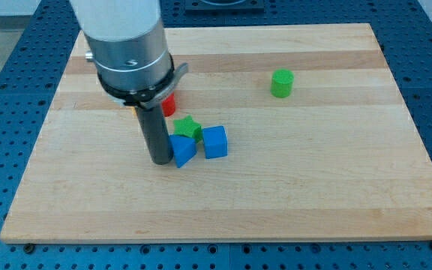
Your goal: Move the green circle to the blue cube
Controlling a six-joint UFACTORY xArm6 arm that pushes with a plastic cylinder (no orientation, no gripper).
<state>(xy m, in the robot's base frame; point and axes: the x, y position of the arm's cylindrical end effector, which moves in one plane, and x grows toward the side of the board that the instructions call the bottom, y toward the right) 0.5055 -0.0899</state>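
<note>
The green circle [281,82], a short green cylinder, stands alone at the view's upper right of the wooden board [223,187]. The blue cube [214,142] sits near the board's middle. Left of it lies a second blue block [182,149] of a wedge-like shape, and a green star [188,127] lies just above the two. My tip [161,160] is down on the board, touching the left side of the wedge-like blue block, far to the lower left of the green circle.
A red block [169,104] is partly hidden behind the rod and the arm's grey body [130,52]. The board lies on a blue perforated table [10,75].
</note>
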